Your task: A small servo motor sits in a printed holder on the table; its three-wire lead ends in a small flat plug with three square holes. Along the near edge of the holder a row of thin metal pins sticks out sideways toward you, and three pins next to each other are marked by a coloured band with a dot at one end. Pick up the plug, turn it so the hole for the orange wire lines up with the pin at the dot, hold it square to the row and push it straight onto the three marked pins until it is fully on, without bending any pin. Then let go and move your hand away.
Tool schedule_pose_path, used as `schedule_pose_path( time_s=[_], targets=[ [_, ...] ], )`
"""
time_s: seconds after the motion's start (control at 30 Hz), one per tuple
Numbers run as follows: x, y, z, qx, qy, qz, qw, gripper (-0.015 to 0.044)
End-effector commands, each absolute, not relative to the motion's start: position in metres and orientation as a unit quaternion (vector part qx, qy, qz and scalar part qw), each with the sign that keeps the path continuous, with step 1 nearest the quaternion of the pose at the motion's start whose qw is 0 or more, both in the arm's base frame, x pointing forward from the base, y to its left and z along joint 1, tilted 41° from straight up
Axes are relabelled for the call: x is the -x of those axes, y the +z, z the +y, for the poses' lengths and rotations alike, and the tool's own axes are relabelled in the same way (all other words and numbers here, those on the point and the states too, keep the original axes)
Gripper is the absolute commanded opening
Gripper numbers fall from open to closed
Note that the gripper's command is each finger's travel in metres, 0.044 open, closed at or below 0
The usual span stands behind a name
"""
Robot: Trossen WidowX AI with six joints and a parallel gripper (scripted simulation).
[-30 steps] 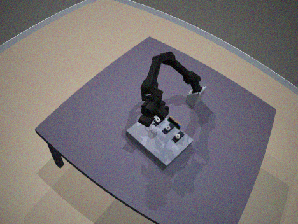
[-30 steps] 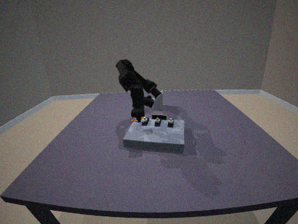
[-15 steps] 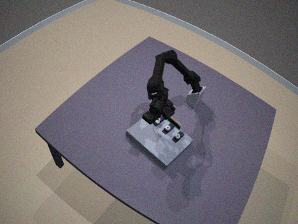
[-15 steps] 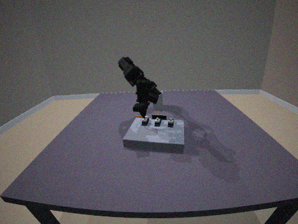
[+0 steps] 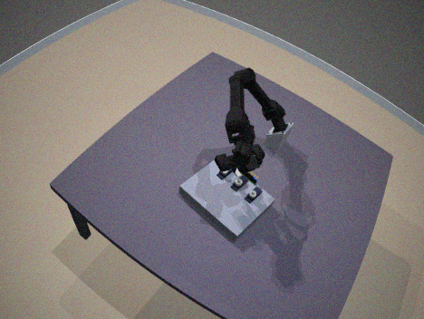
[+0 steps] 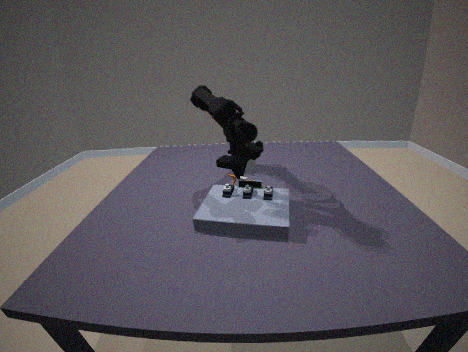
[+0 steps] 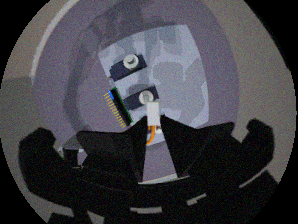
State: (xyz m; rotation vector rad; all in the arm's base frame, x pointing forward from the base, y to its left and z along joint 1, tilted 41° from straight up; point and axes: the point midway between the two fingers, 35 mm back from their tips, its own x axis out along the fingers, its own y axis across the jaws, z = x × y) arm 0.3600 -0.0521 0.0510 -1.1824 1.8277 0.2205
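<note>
My gripper point(image 7: 154, 121) point(image 6: 239, 175) is shut on the white plug point(image 7: 153, 110) point(image 5: 238, 172) point(image 6: 243, 178). The plug juts out past the fingertips, above the holder, beside the dark pin header. Its orange wire point(image 7: 152, 136) point(image 6: 233, 177) curves back under the fingers. The black header point(image 7: 120, 106) point(image 6: 250, 184) runs along one edge of the pale holder point(image 7: 182, 82) point(image 5: 213, 195) point(image 6: 240, 215). Its thin gold pins point(image 7: 114, 111) stick out away from the holder. Blue shows near the far end; the dot cannot be made out. The plug is apart from the pins and angled to the row. Its holes are not visible.
Three dark servos with white round horns sit in the holder; the middle one point(image 5: 238, 182) point(image 6: 247, 191) and an end one point(image 5: 253, 195) point(image 6: 268, 192) show clearly. A pale bracket-like piece point(image 5: 275, 138) stands at the arm's base on the purple table point(image 5: 136, 149) point(image 6: 165, 280).
</note>
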Motion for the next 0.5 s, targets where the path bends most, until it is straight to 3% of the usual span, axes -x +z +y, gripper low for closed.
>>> schedule_pose_path(
  time_s=[0.0, 0.47],
  targets=[
    [-0.352, 0.045, -0.041, 0.457, 0.057, 0.744, 0.484, 0.0000],
    [-0.318, 0.024, -0.009, 0.361, -0.078, 0.743, 0.558, 0.0000]
  ],
)
